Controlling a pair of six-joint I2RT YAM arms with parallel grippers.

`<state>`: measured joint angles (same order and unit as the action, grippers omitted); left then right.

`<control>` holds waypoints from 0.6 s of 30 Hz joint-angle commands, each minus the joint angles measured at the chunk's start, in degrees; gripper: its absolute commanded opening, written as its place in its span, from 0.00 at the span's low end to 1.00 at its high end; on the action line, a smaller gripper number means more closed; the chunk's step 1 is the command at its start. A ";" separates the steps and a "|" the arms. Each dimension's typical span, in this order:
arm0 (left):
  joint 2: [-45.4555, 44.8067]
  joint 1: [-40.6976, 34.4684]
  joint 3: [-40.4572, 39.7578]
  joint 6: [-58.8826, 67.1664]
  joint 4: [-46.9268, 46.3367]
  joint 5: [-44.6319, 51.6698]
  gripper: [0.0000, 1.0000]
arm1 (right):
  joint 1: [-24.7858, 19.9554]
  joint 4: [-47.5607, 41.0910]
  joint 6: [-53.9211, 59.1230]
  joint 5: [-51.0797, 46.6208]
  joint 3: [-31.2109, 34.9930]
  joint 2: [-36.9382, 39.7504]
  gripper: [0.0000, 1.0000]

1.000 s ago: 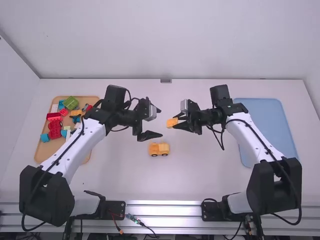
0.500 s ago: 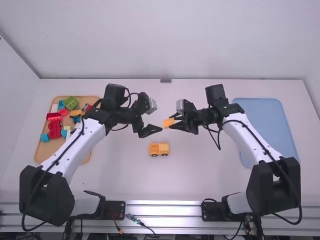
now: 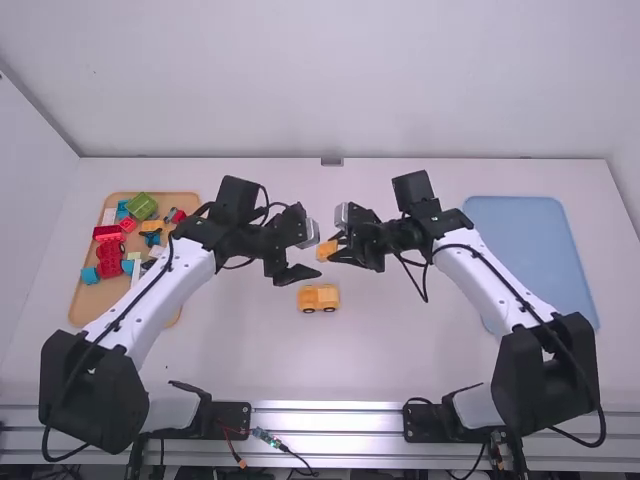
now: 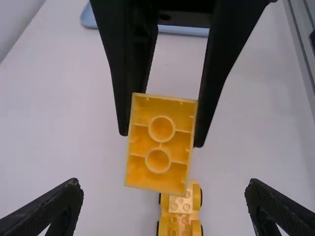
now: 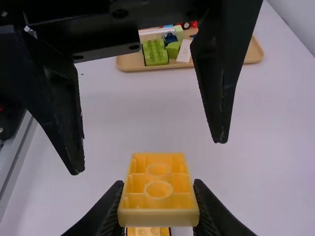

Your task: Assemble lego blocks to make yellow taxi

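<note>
The right gripper [image 5: 157,186], fingers clenched on the yellow block [image 4: 161,142], has moved left to the left gripper's [image 4: 163,187] spread fingers, likely for a handover; the wheeled base [image 3: 318,298] sits nearer on the bench [image 3: 400,360].

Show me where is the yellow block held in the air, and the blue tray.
Yellow block [image 4: 161,142]: left wrist view, on its hollow underside.
Blue tray [image 3: 535,240]: high view, on its bare surface.

Yellow vehicle [image 4: 180,211] cut off by left wrist view's bottom edge; mostly behind yellow block [image 5: 158,189] in right wrist view. Wooden tray's [image 3: 90,302] right edge partly behind left arm [image 3: 158,290].
</note>
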<state>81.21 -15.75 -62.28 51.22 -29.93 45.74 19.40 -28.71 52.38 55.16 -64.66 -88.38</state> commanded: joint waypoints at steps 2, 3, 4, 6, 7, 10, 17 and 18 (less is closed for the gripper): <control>0.40 -0.44 -0.79 2.69 0.17 0.15 0.86 | 0.15 -0.17 -1.44 0.48 -1.68 0.81 0.05; 0.42 -0.44 -0.76 2.67 0.26 0.15 0.86 | 0.15 -0.17 -1.64 0.50 -1.68 0.81 0.05; 0.56 -0.44 -0.44 2.71 0.57 0.18 0.87 | 0.15 -0.28 -1.66 0.48 -1.68 0.81 0.04; 0.53 -0.44 0.24 4.24 1.31 0.22 0.91 | 0.15 -0.55 -1.64 0.57 -1.68 0.81 0.03; 0.53 -0.44 0.66 5.14 1.64 0.20 0.93 | 0.15 -0.66 -1.62 0.90 -1.68 0.81 0.03; 0.53 -0.42 2.21 7.78 3.67 0.13 0.97 | 0.02 -0.02 -3.65 1.79 -1.68 0.81 0.02; 0.01 -0.35 2.78 6.71 6.67 -1.38 0.96 | -2.62 3.06 -14.60 2.27 -1.46 0.81 0.00; -0.32 -0.46 2.78 6.75 6.91 -0.85 0.95 | -3.13 4.44 -17.97 2.19 -1.20 0.81 0.00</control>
<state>81.21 -15.77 -59.94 57.10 -23.16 44.07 16.97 -25.08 41.41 56.14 -64.66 -88.36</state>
